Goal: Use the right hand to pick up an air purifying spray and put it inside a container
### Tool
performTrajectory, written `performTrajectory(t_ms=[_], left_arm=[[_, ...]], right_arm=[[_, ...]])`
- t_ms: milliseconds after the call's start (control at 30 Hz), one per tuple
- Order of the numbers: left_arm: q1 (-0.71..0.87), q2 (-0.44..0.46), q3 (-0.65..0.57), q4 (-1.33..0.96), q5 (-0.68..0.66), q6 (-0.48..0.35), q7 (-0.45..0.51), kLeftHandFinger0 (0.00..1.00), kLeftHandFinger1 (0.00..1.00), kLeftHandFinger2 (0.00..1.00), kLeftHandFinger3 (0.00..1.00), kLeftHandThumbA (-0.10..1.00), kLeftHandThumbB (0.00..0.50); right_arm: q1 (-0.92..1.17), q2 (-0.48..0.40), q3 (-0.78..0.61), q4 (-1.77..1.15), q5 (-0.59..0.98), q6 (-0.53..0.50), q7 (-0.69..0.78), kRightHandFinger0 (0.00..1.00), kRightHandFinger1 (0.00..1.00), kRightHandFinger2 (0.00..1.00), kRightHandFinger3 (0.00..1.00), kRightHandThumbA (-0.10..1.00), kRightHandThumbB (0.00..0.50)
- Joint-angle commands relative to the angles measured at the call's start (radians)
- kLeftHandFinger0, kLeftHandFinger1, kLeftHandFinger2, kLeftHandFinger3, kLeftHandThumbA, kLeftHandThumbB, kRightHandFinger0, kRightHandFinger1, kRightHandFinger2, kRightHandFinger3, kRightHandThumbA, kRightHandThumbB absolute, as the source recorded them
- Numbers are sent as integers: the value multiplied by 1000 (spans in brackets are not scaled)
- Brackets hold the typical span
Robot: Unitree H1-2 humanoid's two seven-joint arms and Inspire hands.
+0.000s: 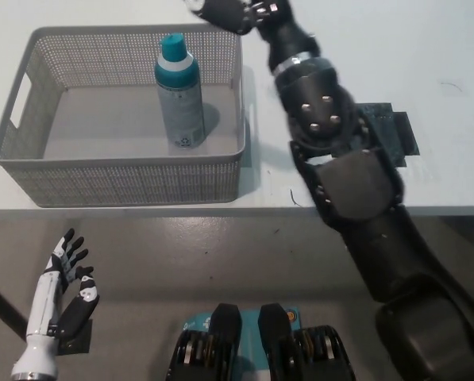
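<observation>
The black right hand (221, 11) reaches the top edge of the frame, just above the far rim of the basket, and is partly cut off there; whether its fingers are spread or curled cannot be made out, though it has hold of nothing visible and is clear of the can. Its arm runs down the right half of the frame and hides part of a dark square patch (391, 131) on the white table (459, 48). An air purifying spray can (180, 91) stands upright inside a grey mesh basket (30, 178) in the upper left of the frame, toward the basket's right side, apart from the walls. The can has a pale grey body, a teal cap and collar, and a small recycling-type mark low on its side; other print is too small to read. The white left hand (68, 279) rests at lower left, below the table edge, its fingers apart and holding nothing.
</observation>
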Motion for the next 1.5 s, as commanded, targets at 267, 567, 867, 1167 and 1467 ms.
performTrajectory(t_ms=[267,567,867,1167,1467], left_arm=[[6,-3,13,-18,-15,-49,23,781,911,970,1000,201,164],[26,0,12,-28,-31,-67,11,804,949,1000,1000,566,171],[49,6,12,-53,-59,-84,-6,770,937,1000,1000,824,329],[131,6,5,-130,-83,-103,-25,781,940,995,1000,892,273],[111,20,14,-108,-46,-110,-7,811,959,1000,1000,878,326]], right_arm=[[444,-231,-130,-719,128,-31,97,1000,1000,1000,1000,586,478],[835,-310,-118,-483,32,-193,69,1000,1000,1000,1000,884,309],[949,-325,-124,-129,26,-333,37,1000,1000,1000,1000,970,334],[934,-320,-117,-26,31,-329,60,1000,1000,1000,1000,1000,354],[914,-305,-118,-15,48,-343,75,1000,1000,1000,1000,1000,349]])
